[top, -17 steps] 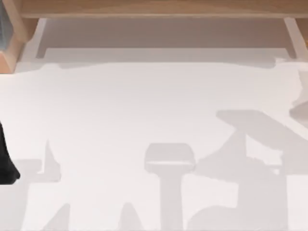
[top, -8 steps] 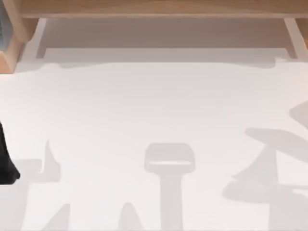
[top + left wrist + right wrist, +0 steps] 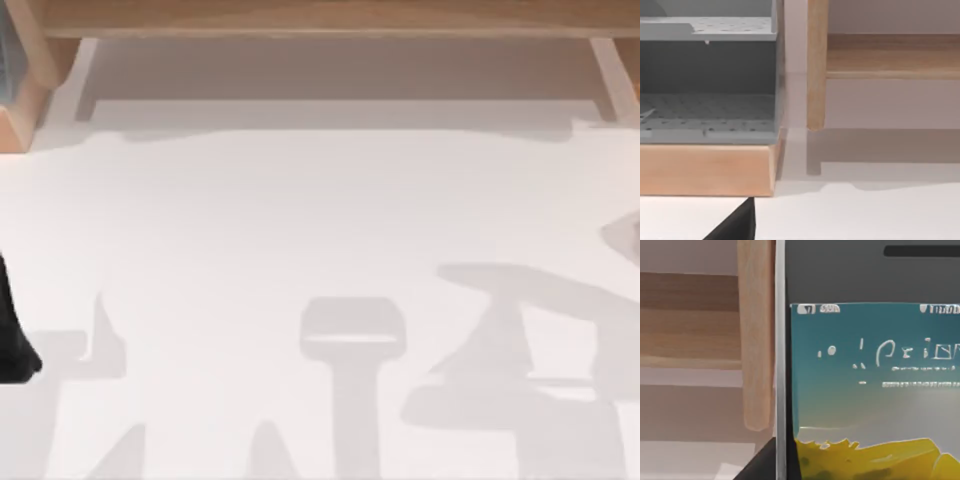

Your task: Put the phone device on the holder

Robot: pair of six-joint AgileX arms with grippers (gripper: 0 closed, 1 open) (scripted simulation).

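White table (image 3: 300,200) under a wooden frame, arm shadows falling on its right half and lower edge
The phone device (image 3: 865,390) sits upright right in front of the right wrist camera, with a dark bezel and a teal screen turning yellow lower down, and a wooden post (image 3: 756,340) behind it; whether the right gripper is clenched on it cannot be told. The left arm (image 3: 12,340) is parked at the table's left edge near a grey shelf unit (image 3: 707,75), its grip state also unclear

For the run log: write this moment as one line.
phone: black smartphone with lit teal-yellow screen close before right wrist camera | left arm: at table's left edge | white table
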